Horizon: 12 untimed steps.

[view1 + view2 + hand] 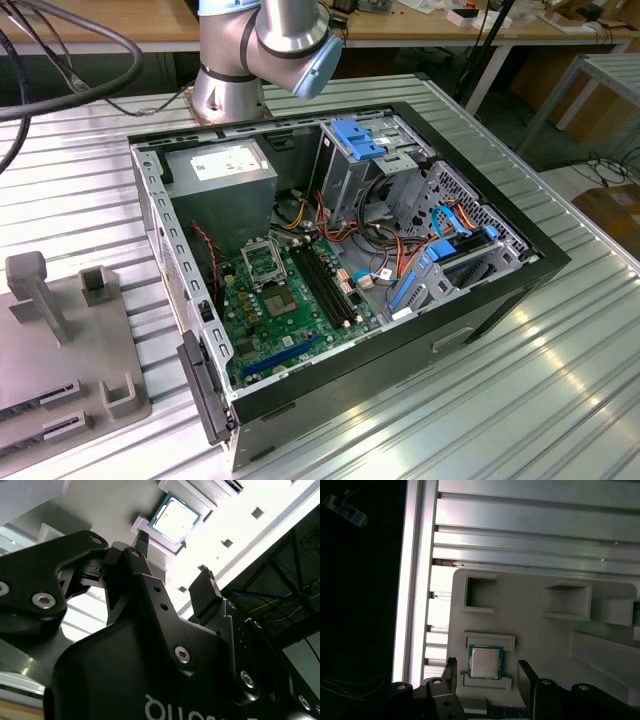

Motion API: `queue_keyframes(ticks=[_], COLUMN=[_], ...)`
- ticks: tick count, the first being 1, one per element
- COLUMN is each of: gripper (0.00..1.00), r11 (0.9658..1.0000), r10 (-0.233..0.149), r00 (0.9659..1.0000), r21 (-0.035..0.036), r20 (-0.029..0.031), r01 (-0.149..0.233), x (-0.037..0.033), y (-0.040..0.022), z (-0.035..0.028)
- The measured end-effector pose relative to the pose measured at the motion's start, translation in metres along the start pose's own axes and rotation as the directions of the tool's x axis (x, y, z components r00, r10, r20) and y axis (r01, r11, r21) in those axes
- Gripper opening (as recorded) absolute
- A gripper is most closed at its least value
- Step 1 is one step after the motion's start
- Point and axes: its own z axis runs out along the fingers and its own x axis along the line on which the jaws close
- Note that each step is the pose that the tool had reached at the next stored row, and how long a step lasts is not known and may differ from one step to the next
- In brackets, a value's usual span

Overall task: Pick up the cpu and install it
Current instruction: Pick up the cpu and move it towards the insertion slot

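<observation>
1. The arm's black jaws are partly open and pinch nothing. In the first wrist view, one jaw stands at each side of the cpu (485, 662), and neither touches it.
2. In the second wrist view, the black block (125, 680) behind the jaws has white writing on it. The writing is cut off at the edge and cannot be read.
3. The cpu lies flat in a small square pocket of a grey tray (535, 635). Its shiny silver top faces up, with green edges all round. It is square, so no side is the long one. Its sides run straight along the pocket's sides. The faint marks on its top are too small to read.
4. The grey tray rests on a table (520, 530) made of silver metal strips.
5. In the exterior view, the grey tray (100, 345) lies at the exterior view's left, just beside an open computer case (540, 265).
6. Inside the case is a green board (290, 330). A square metal socket (262, 262) sits on it, next to long black slots (325, 290).
7. Farther back in the case is a grey power box (225, 185). Its white label (225, 160) has print too small to read.
8. Behind the case, the silver arm (270, 40) stands on the table.
</observation>
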Motion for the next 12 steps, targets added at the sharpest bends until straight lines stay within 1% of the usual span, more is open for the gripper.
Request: queue_keyframes(ticks=[4, 6, 12], gripper=[0.60, 0.60, 0.60], r11=[1.0000, 1.0000, 1.0000], r10=[0.000, 0.000, 0.000], r00=[1.0000, 1.0000, 1.0000], r21=[0.0000, 0.0002, 0.0001], r20=[0.0020, 0.0019, 0.0020], r01=[0.000, 0.000, 0.000], x=[0.0030, 0.0049, 0.0057], y=[0.0000, -0.0004, -0.0018], z=[0.0065, 0.0125, 0.0244])
